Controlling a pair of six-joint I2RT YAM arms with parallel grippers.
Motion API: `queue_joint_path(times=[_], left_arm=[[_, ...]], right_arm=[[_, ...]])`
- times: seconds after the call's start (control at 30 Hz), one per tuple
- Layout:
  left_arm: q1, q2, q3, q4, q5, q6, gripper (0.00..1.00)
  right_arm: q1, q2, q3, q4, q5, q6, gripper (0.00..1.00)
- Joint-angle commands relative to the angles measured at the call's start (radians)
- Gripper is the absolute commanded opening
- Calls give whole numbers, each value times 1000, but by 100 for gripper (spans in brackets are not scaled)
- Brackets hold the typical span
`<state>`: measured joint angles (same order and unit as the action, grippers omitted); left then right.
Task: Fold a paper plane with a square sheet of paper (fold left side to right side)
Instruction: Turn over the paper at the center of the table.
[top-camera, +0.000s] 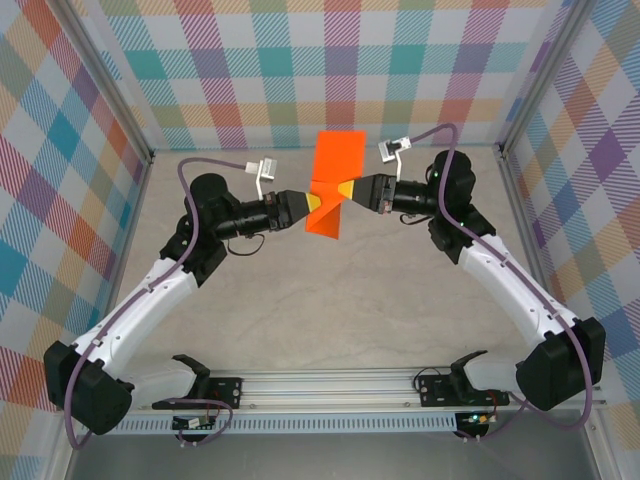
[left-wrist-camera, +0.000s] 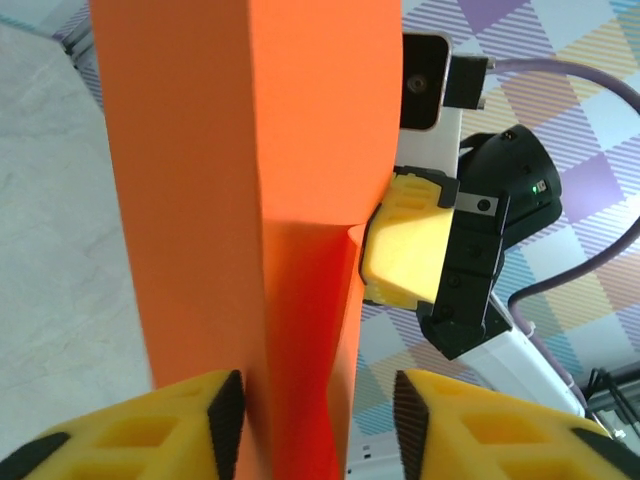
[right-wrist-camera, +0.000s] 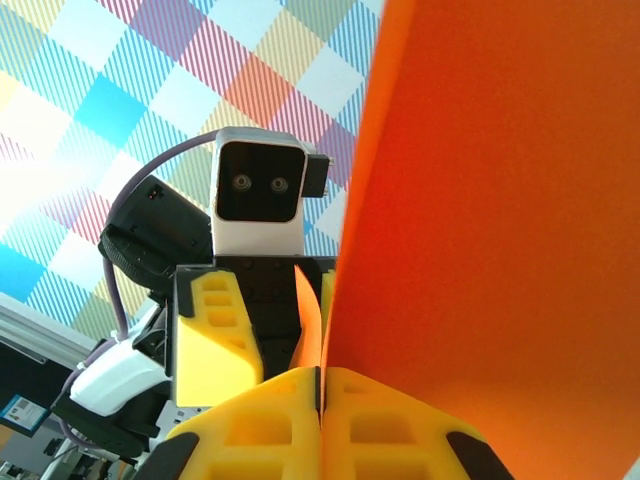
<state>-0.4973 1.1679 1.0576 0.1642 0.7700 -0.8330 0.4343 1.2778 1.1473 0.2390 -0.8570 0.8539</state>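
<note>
The square sheet of paper (top-camera: 336, 162) is bright orange, folded and creased, and hangs upright in the air over the back middle of the table. My right gripper (top-camera: 346, 189) is shut on its right edge; in the right wrist view the paper (right-wrist-camera: 500, 200) rises from between the closed yellow pads of that gripper (right-wrist-camera: 322, 400). My left gripper (top-camera: 311, 203) reaches the sheet from the left. In the left wrist view the paper (left-wrist-camera: 250, 150) runs between the left gripper (left-wrist-camera: 320, 420) fingers, against the left pad, with a gap to the right pad. The paper's far side is hidden.
A grey tabletop (top-camera: 330, 310) lies below the arms. Checkered walls (top-camera: 300, 70) close off the back and both sides. An aluminium rail (top-camera: 330, 385) with the arm bases runs along the near edge.
</note>
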Motion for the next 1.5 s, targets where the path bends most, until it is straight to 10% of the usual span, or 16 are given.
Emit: queue_joint_path(times=[0.0, 0.27, 0.5, 0.77, 1.03, 1.47], left_arm=[[-14, 4, 26, 32, 12, 0, 35], [-15, 9, 19, 10, -9, 11, 12], [-31, -9, 56, -264, -142, 178, 7], [-234, 51, 237, -924, -829, 460, 0], [-501, 414, 465, -1434, -1421, 238, 0], [-548, 947, 719, -1519, -1284, 126, 0]], right_arm=[[9, -19, -6, 59, -13, 17, 4], [9, -48, -14, -17, 7, -25, 11], [8, -114, 57, -445, 188, -286, 43], [6, -134, 143, -1089, 917, -513, 70], [-45, -247, 23, -1183, 1281, -453, 97], [-60, -361, -42, -1207, 1273, -460, 100]])
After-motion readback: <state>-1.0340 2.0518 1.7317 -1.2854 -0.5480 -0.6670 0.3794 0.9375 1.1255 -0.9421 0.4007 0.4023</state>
